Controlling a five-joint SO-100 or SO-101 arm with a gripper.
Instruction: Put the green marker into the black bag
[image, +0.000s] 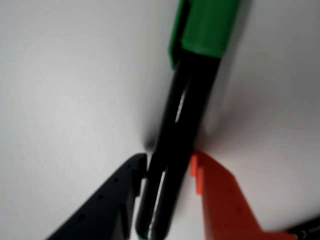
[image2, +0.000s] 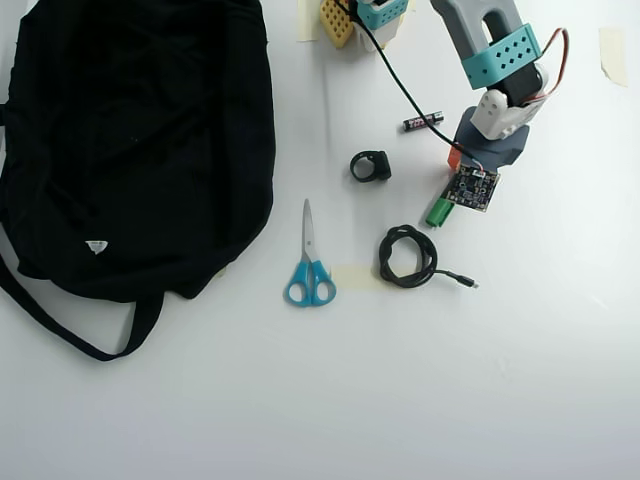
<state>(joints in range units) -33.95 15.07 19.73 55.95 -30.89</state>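
You can read no writing here: the small white label (image2: 96, 246) on the large soft black fabric bag (image2: 140, 140) and the print on the small black battery (image2: 423, 122) are too small. Your arm reaches down from 12 o'clock in the overhead view, wrist bent over the white surface (image2: 520, 380). In the wrist view the black and orange fingers (image: 167, 172) close on the barrel of the slim black marker with the green cap (image: 182, 125), cap toward 12 o'clock. Overhead, that cap (image2: 439, 212) pokes out beneath the wrist, well apart from the bag at 9 o'clock. Blue-handled scissors (image2: 309, 272), a coiled black cable (image2: 408, 257) and a black ring (image2: 370, 166) lie between; toward 6 o'clock the surface is bare.
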